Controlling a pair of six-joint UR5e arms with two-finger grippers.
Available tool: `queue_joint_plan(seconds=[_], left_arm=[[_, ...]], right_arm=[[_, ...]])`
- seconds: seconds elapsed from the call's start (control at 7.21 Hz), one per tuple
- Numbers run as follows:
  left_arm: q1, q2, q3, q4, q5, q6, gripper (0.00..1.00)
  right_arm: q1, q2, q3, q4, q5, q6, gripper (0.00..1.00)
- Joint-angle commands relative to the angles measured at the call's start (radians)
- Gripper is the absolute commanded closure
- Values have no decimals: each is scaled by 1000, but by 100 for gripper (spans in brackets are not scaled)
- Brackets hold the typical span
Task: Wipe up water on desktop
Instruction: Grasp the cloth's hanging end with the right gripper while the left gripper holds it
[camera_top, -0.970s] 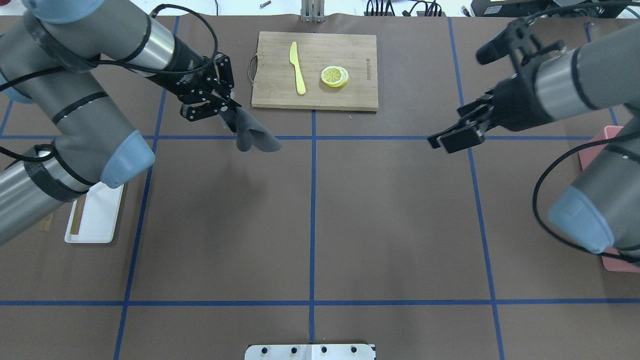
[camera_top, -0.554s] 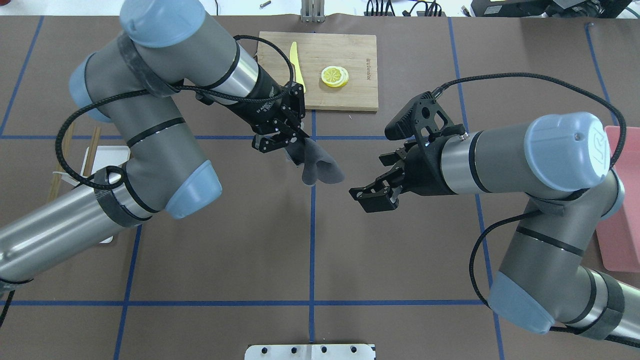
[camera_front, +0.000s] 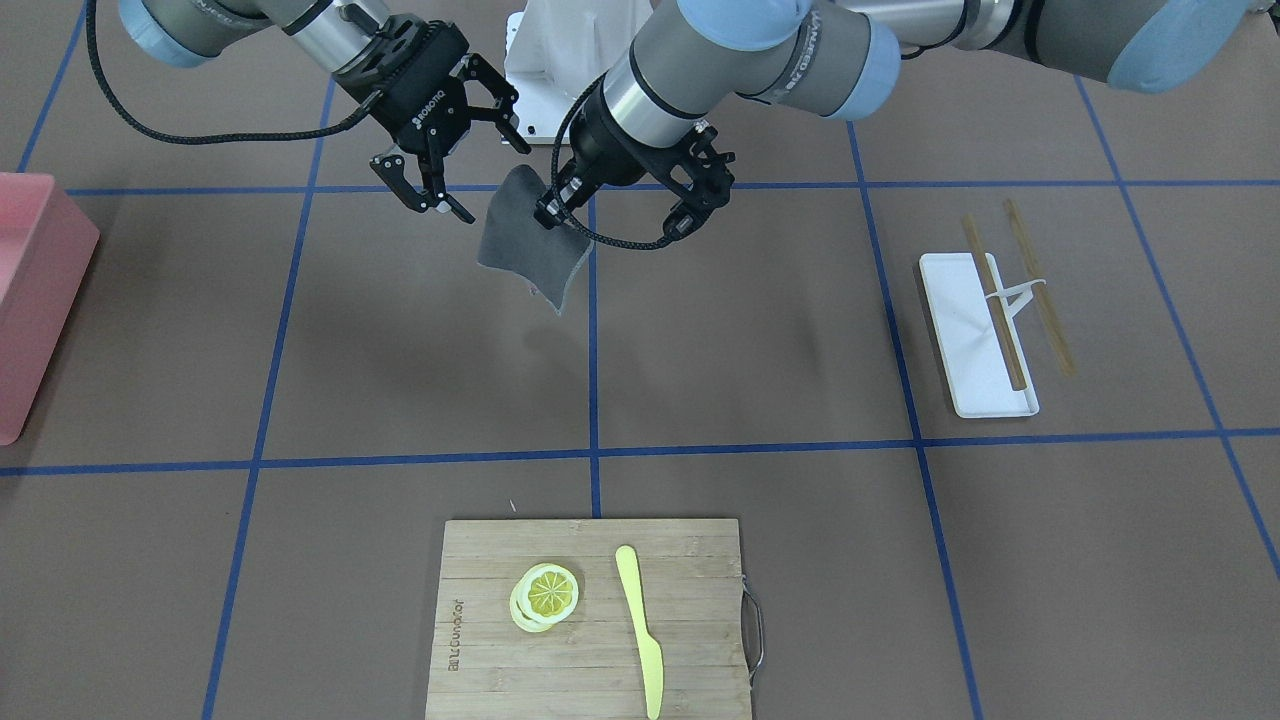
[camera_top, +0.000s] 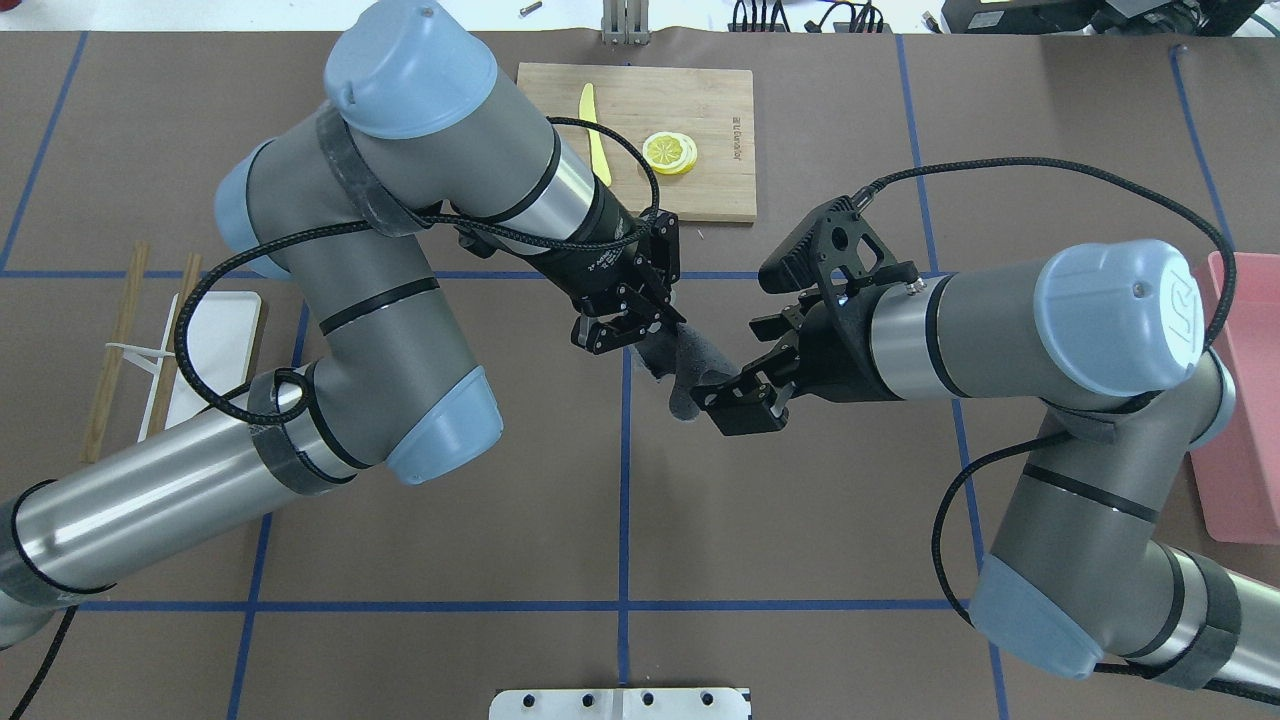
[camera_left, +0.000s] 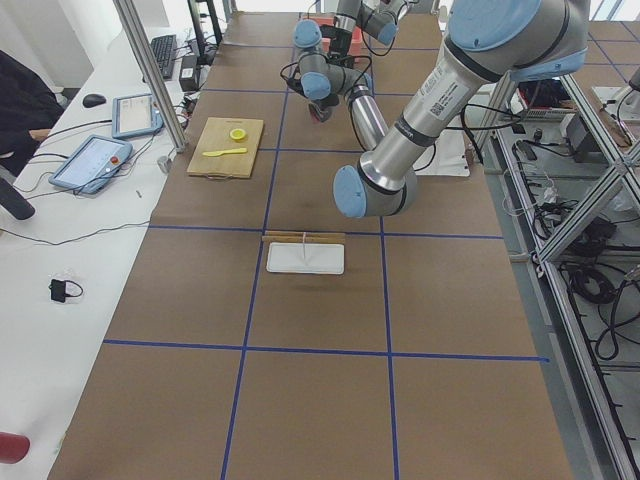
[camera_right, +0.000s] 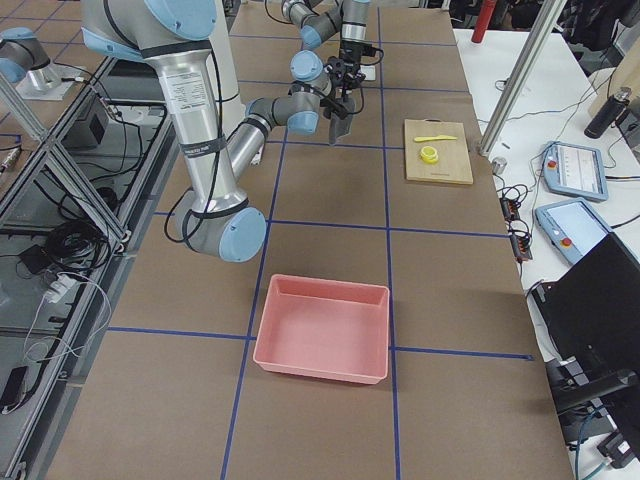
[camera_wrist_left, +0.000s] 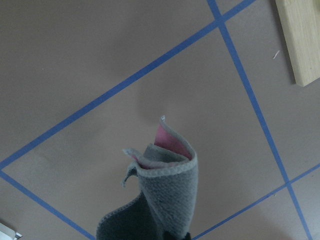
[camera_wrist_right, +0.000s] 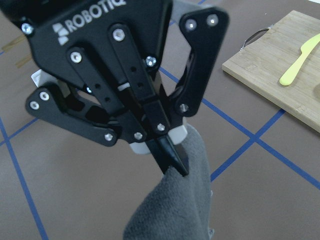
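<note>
A grey cloth (camera_top: 690, 368) with a pink inner side hangs above the brown desktop (camera_top: 450, 560) near its middle. My left gripper (camera_top: 668, 322) is shut on the cloth's top edge. The right wrist view shows its fingertips (camera_wrist_right: 172, 161) pinching the cloth (camera_wrist_right: 175, 210). My right gripper (camera_front: 478, 172) stands open right beside the cloth (camera_front: 530, 245), fingers spread at its upper corner; I cannot tell if they touch. The cloth (camera_wrist_left: 160, 200) dangles folded in the left wrist view. I can make out no water on the desktop (camera_front: 750, 340).
A bamboo cutting board (camera_top: 630, 140) with lemon slices and a yellow knife lies at the far side. A white tray (camera_top: 200, 370) with chopsticks sits at the left. A pink bin (camera_top: 1240, 400) stands at the right edge.
Both arms swung in toward the table's middle. The left carried the cloth right and nearer; the right gripper closed in until it is next to the cloth.
</note>
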Motion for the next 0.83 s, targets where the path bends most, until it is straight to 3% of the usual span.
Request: queue_joint_plan(seconds=[0.0,0.14,0.42,0.69], left_arm=[[2,-13,-8,2,-39,-5,100],[0,-14,-9,2,-40,-5,100],[-3,-10,-8,2,-40,-2,100],[-14,-8,0,0,-38,12,100]], right_arm=[[-3,-5,-2,-1,0,0,10],[-1,-5,-3,0,0,0,17],[0,-9,-2,0,1,2,51],[0,-9,3,2,1,23,63]])
